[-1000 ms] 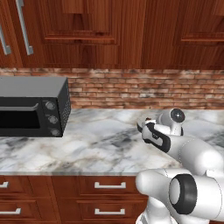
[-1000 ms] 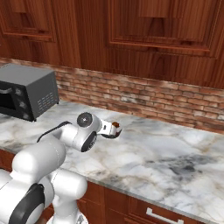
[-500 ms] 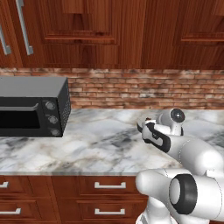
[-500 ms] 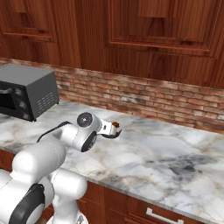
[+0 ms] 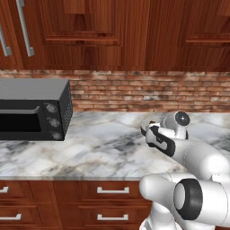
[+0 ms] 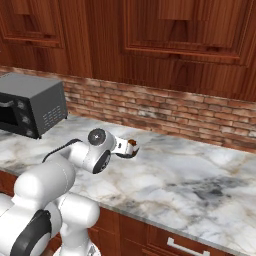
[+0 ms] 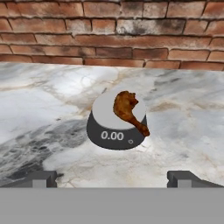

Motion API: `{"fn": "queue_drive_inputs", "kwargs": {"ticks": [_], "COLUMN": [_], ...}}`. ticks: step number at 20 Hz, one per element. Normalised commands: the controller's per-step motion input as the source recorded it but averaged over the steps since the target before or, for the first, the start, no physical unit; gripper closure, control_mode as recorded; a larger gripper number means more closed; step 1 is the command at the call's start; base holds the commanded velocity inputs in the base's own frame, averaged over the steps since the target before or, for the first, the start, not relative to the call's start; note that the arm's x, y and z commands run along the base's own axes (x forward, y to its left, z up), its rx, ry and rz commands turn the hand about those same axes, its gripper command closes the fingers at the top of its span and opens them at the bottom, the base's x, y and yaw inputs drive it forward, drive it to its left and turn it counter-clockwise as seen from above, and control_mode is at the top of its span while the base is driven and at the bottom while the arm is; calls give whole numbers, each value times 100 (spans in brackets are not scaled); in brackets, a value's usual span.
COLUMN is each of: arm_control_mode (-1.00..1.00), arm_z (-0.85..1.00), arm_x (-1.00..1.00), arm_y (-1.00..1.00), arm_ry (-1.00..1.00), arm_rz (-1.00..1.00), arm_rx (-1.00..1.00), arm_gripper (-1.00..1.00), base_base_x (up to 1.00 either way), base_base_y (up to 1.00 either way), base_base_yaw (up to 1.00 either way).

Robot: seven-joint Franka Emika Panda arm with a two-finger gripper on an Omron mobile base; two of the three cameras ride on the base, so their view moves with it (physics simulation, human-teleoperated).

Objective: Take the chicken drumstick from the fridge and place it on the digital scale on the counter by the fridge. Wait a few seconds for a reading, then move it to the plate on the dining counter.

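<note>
A: On the marble table (image 7: pixel 39 100), against a red brick backsplash (image 7: pixel 109 30). Dark wooden wall cabinets (image 6: pixel 165 30) above, reddish drawers with silver bar handles (image 5: pixel 112 190) below the front edge.

B: Task thing?

A: Chicken drumstick (image 7: pixel 128 110) lies on top of the digital scale (image 7: pixel 115 131), thin end hanging past the scale's right rim. Display reads 0.00. Scale sits mid-depth on the table, short of the bricks.

B: Fingers?

A: Gripper (image 7: pixel 112 179) has its fingers spread wide apart, nothing between them, well back from the scale and aimed at it. Fingertips (image 7: pixel 43 178) low in the hand view.

B: Open room?

A: Bare marble on all sides of the scale. Black toaster oven (image 5: pixel 33 110) stands far off to the left, near the wall.

B: Anything hidden?

A: From the left base view the arm (image 5: pixel 197 157) blocks the scale. From the right base view just a bit of brown shows past the hand, at (image 6: pixel 132 142); scale itself hard to make out there. Toaster oven cut off by the left frame edge.
</note>
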Motion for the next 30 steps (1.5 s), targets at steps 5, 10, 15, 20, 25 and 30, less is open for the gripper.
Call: {"fn": "queue_drive_inputs", "kwargs": {"ticks": [5,10,15,20,25,30], "arm_control_mode": [-100,-100,-100,-100,-100,-100], "arm_z": [0,0,0,0,0,0], "arm_x": [0,0,0,0,0,0], "arm_y": [0,0,0,0,0,0], "arm_ry": [0,0,0,0,0,0], "arm_rz": [0,0,0,0,0,0], "arm_rx": [0,0,0,0,0,0], "arm_gripper": [-100,-100,-100,-100,-100,-100], "base_base_x": [0,0,0,0,0,0], "base_base_y": [0,0,0,0,0,0], "base_base_yaw": [0,0,0,0,0,0]}}
